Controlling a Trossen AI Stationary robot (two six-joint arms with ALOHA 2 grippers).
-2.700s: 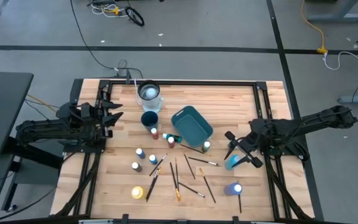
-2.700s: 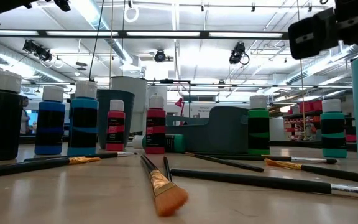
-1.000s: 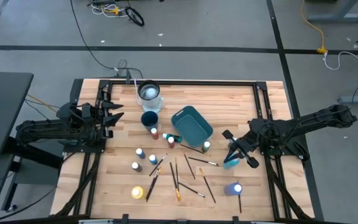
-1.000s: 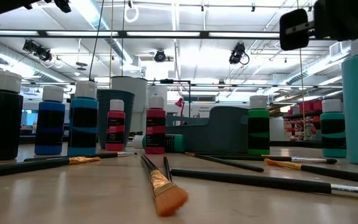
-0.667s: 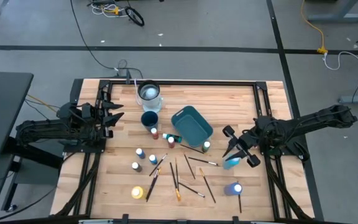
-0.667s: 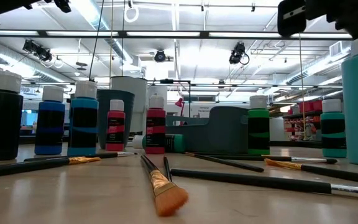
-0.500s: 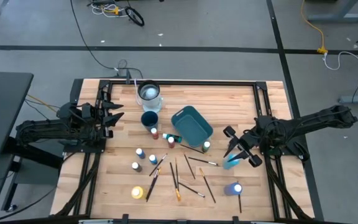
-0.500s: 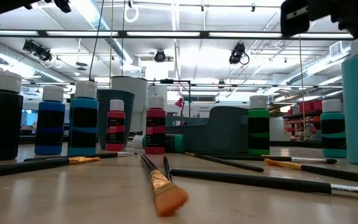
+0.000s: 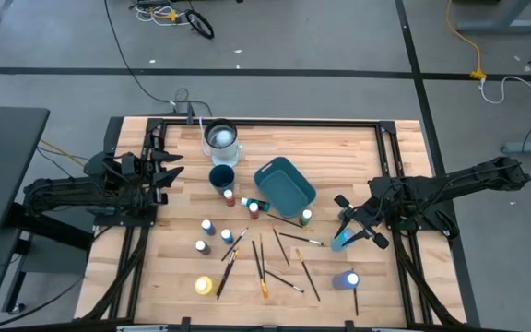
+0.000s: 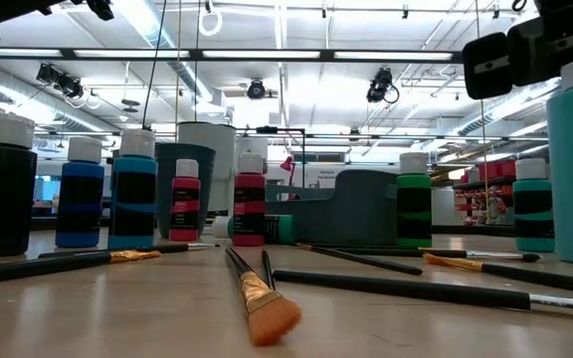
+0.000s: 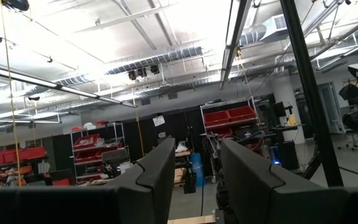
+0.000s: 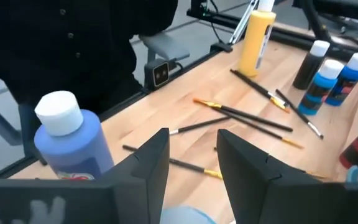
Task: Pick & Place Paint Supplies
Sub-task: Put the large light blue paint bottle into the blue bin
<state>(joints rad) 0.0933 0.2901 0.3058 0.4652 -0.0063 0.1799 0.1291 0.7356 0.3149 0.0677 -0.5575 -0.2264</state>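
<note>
Straddling a teal bottle [image 9: 340, 242] with spread fingers, right gripper [image 9: 352, 229] is hovering near the table's [image 9: 358, 157] right edge, brushes [image 9: 289, 258] scattered beside. Left gripper [image 9: 162, 168] is sitting parted at the left edge.

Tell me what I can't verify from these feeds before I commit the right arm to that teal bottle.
- Right gripper contact with the teal bottle: high view too small; right wrist view shows only the bottle's body edge below the open fingers.
- Same bottle in the low view: cut off by the right edge.
- Teal tray contents: hidden in the low view by its wall.
- Left gripper: its wrist view shows mostly the room, just a sliver of table.
</note>
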